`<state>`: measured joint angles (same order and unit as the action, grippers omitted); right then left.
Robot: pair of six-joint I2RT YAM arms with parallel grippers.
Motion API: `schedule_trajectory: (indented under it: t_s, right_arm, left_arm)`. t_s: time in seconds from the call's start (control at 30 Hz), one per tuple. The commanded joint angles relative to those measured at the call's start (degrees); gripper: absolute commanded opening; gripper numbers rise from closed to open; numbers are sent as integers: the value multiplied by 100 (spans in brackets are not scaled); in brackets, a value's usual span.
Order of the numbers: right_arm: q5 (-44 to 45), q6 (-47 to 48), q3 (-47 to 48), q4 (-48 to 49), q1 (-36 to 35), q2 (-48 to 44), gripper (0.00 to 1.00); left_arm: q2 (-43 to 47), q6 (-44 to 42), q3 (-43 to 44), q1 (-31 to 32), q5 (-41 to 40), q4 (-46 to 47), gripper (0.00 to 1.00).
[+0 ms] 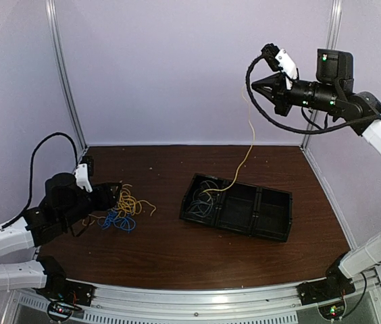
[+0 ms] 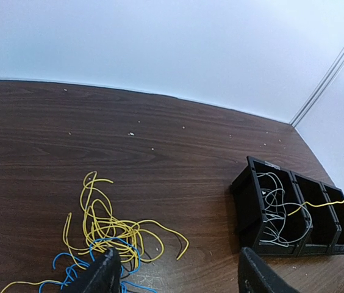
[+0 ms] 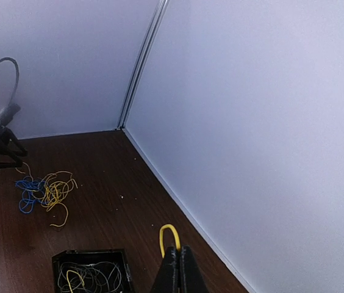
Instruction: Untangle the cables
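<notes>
Left gripper (image 2: 178,256): I read the fingers as spread wide with nothing between them. It sits low over the table (image 1: 177,250), at the near-left edge of the loose pile. I cannot tell whether a finger touches the pile.
Right gripper (image 3: 177,250): I see the fingers pressed together, pinching a yellow cable. It is raised high at the far right, close to the wall (image 3: 263,122).
Held yellow cable (image 1: 234,177): a single thin strand. A short loop stands out above the fingertips in the right wrist view. From the top view I follow it hanging down in a slack curve, its lower end lying in the tray's left compartment.
Loose yellow cables (image 2: 108,223): several thin strands in open, irregular loops on the table's left side, with stray ends curling outward.
Blue cables (image 2: 68,268): a smaller thin bundle just beside the yellow loops on their near side, overlapping them at the edge.
Pale grey cables (image 2: 272,207): fine wires coiled loosely inside the tray's left compartment, under the end of the held strand.
Tray (image 1: 271,216): black, three compartments in a row, set at an angle right of centre, well apart from the loose pile. I see cable only in the left compartment.
</notes>
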<state>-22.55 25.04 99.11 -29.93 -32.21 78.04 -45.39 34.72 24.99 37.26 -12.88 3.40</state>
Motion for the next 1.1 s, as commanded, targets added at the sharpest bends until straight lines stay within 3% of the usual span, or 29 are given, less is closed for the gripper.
schedule_trajectory:
  t_s: [0.0,0.47,1.07]
  right_arm:
    - [-234,-284,-340,494,306,-93,0]
    - [-315,-360,922,230,456,177,0]
    - [-383,-161,-873,402,541,-242,0]
  left_arm:
    - [83,65,-97,27,-94,13,67]
    - [-16,43,-63,27,8,151,67]
    - [28,19,-47,27,6,108,66]
